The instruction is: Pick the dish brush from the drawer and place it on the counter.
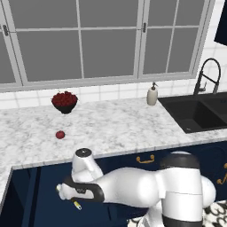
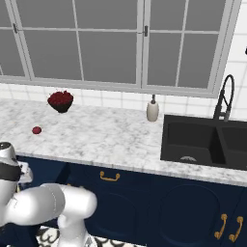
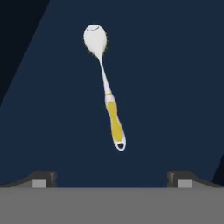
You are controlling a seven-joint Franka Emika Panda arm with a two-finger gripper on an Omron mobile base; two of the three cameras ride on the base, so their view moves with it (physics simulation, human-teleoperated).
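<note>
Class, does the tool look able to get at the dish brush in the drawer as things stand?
Probably yes. The tool stands open above the dish brush, which lies alone on the drawer floor, with nothing between them.

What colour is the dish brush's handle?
The dish brush has a white head and neck, with a yellow grip at its end; clearest in the hand view.

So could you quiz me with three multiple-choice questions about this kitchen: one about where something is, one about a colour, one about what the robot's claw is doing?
1. Where does the dish brush lie?
A. in the sink
B. on the drawer floor
C. on the counter

2. What colour is the brush's grip end?
A. yellow
B. red
C. green

3. The gripper is:
A. clamped on the brush
B. holding the apple
C. open, short of the brush

Answers: 1 B, navy surface surrounds it; 2 A, the lower handle is yellow; 3 C, fingertips sit wide apart with nothing between.
</note>
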